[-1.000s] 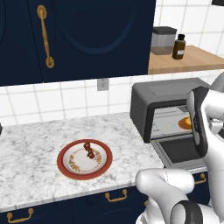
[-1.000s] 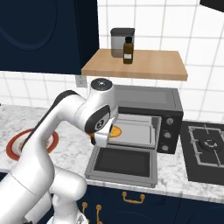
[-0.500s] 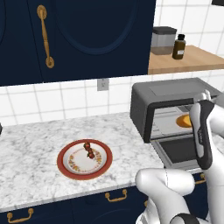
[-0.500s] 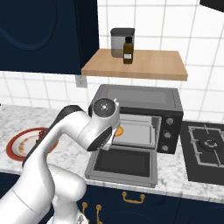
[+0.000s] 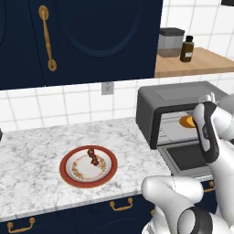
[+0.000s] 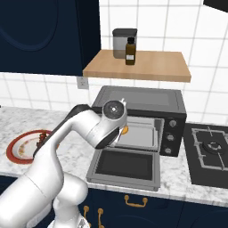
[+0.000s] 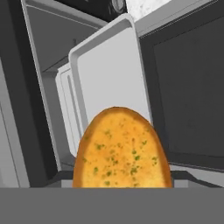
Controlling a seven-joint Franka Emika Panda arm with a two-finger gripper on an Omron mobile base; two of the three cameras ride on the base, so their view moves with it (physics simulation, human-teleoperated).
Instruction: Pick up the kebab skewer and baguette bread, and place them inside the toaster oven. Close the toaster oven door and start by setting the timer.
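Observation:
My gripper (image 5: 194, 122) is shut on the baguette bread (image 5: 186, 121), a golden-orange herb-flecked piece, at the mouth of the toaster oven (image 5: 157, 104). The bread (image 7: 121, 153) fills the lower middle of the hand view, hiding the fingertips, with the oven's grey tray (image 7: 109, 74) just beyond it. The toaster oven door (image 6: 127, 164) hangs open and flat in front of the cavity. The kebab skewer (image 5: 93, 156) lies on a red-rimmed plate (image 5: 68, 176) on the marble counter to the left.
A wooden shelf (image 6: 138, 67) above the oven carries a grey canister (image 6: 122, 42) and a dark bottle (image 6: 130, 51). A gas hob (image 6: 213, 149) lies right of the oven. Dark blue wall cabinets (image 5: 91, 41) hang over the counter.
The arm has swung and stretched forward, carrying the bread a little higher and closer to the oven's opening. Plate, skewer and oven door have not moved.

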